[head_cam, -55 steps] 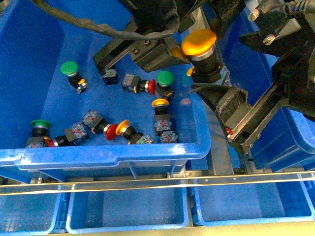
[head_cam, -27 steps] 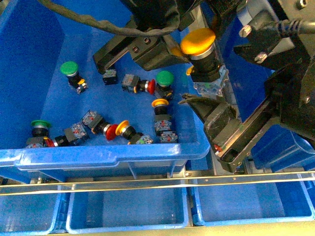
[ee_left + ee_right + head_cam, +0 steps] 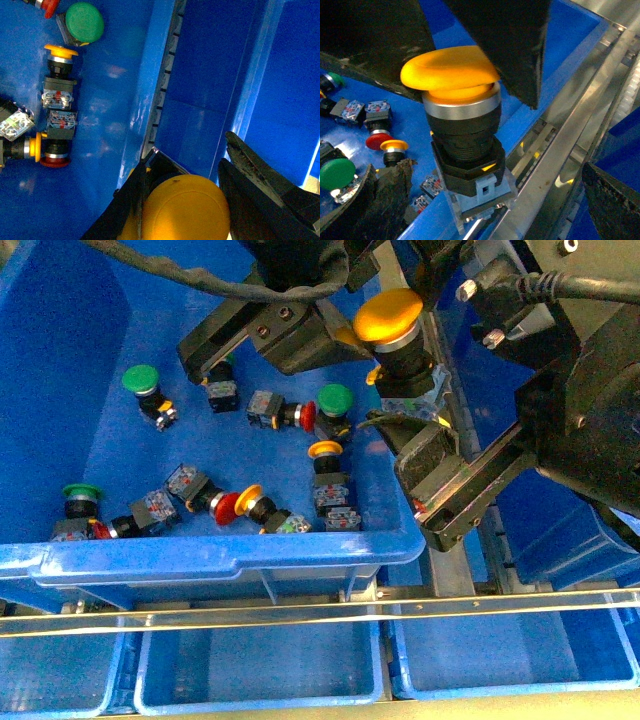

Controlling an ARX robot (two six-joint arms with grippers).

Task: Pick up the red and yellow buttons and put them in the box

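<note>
Clamped by its cap in the left gripper [image 3: 365, 335]: one large yellow button [image 3: 390, 312], cap uppermost, black body and grey contact block hanging below. Held in the air over the right wall of the left crate [image 3: 230, 558], close to the gap before the box [image 3: 545, 545] on the right; inside neither.

To either side of that hanging body, the fingers of the right gripper [image 3: 492, 182], spread wide apart and gripping nothing; no telling whether touching the block.

Down on the left crate's floor:
- a red button [image 3: 305, 416] on its side
- just right of it, one of four green-capped switches [image 3: 335, 398], the other three further left
- a small yellow button [image 3: 325, 450] just nearer
- a red-and-yellow pair [image 3: 238, 502] cap to cap, close to the near wall

Nearest of all, on the near side of a metal rail [image 3: 300, 618], shallow blue trays [image 3: 260, 675].
</note>
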